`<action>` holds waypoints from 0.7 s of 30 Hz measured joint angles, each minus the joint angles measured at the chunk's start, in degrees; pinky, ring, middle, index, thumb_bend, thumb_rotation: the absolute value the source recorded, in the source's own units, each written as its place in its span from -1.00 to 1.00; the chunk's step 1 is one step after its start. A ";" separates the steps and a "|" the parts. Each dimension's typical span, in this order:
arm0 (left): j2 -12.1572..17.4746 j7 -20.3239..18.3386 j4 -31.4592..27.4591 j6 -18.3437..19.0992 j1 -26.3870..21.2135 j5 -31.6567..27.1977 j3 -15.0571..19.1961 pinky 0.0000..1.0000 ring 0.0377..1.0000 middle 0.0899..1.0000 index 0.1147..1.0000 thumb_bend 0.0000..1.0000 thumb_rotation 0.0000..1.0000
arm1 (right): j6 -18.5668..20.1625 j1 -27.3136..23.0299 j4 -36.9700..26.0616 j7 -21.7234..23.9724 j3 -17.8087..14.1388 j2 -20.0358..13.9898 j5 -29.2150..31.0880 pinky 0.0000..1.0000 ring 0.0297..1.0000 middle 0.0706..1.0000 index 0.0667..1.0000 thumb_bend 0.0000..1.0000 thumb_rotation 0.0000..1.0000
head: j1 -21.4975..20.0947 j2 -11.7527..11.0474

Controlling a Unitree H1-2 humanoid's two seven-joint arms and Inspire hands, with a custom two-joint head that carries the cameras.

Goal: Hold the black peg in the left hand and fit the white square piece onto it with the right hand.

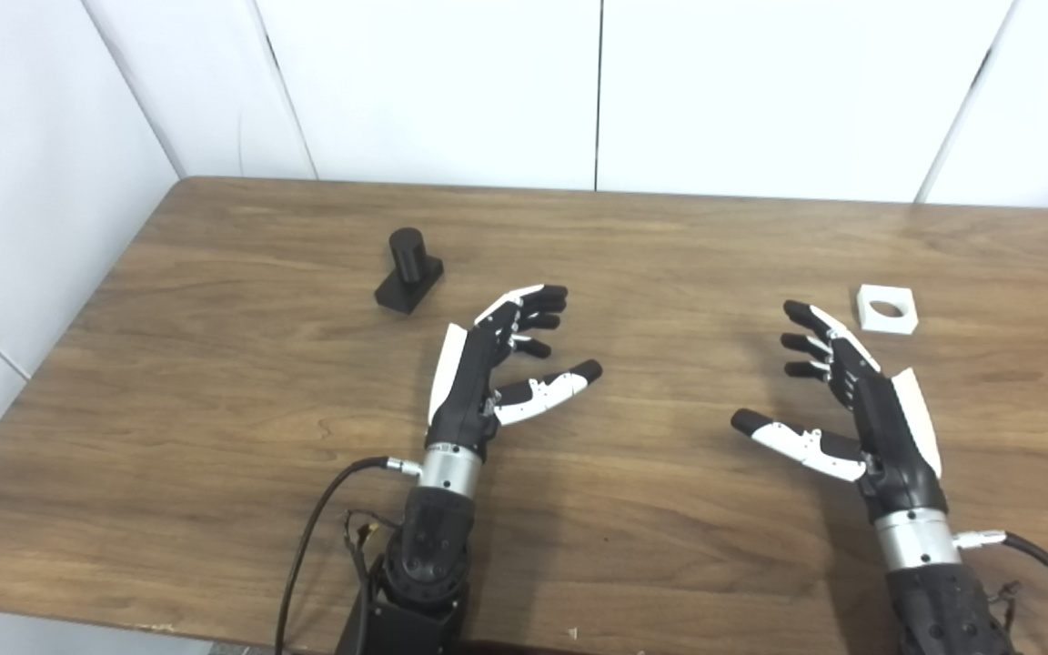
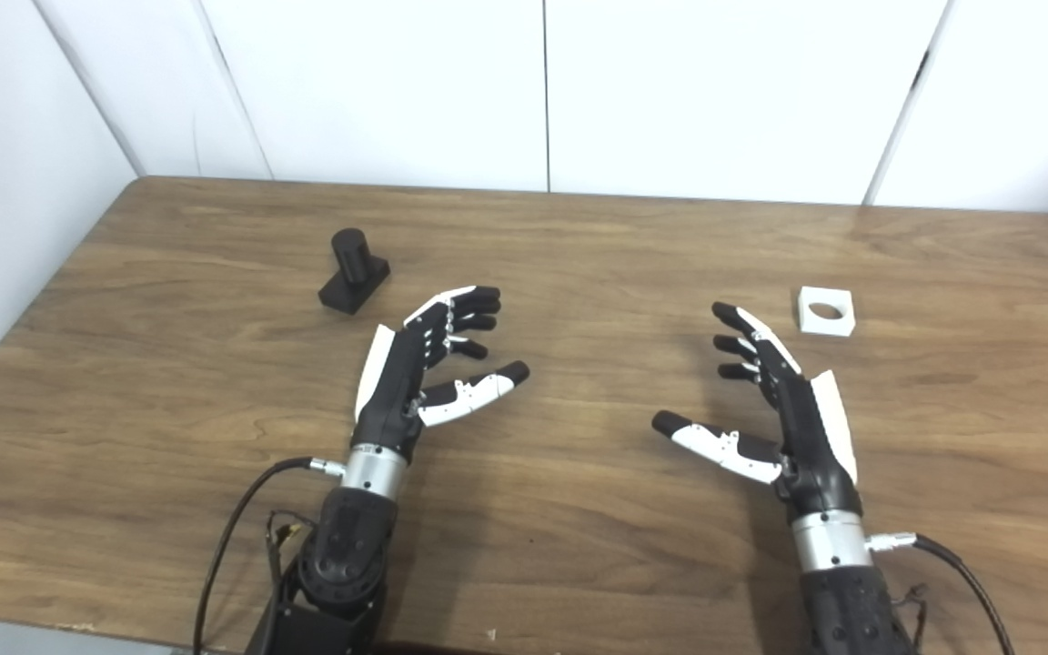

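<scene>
The black peg (image 1: pixel 409 270), a short cylinder on a square black base, stands upright on the wooden table (image 1: pixel 215 409) at the left rear. The white square piece (image 1: pixel 887 308), with a round hole in it, lies flat at the right. My left hand (image 1: pixel 497 359) is open and empty, thumb out, to the right of and nearer than the peg. My right hand (image 1: pixel 851 400) is open and empty, its fingertips (image 1: pixel 801 314) a short way left of and nearer than the white piece. Neither hand touches either object.
White wall panels (image 1: pixel 597 91) stand behind the table's far edge and along its left side. Cables (image 1: pixel 315 528) run from both wrists near the table's front edge. Bare wood lies between the two hands.
</scene>
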 measured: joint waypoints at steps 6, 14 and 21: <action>0.93 1.34 -3.24 2.46 1.18 4.84 0.23 0.34 0.49 0.43 0.18 0.41 -0.66 | 0.00 -0.02 0.00 0.02 0.00 -0.10 0.01 0.38 0.59 0.73 0.63 0.63 -0.26 | 0.27 0.09; 1.22 4.01 -4.33 4.91 0.83 8.98 1.13 0.28 0.47 0.45 0.17 0.42 -0.70 | -0.05 -0.11 0.17 0.06 -0.05 -0.17 0.91 0.35 0.57 0.73 0.62 0.65 -0.25 | 0.79 0.09; 2.22 7.43 -2.11 5.23 -0.78 11.21 2.51 0.23 0.48 0.49 0.21 0.42 -0.65 | -0.08 -0.31 0.40 0.03 -0.06 -0.26 1.12 0.29 0.55 0.72 0.63 0.66 -0.22 | 0.97 0.00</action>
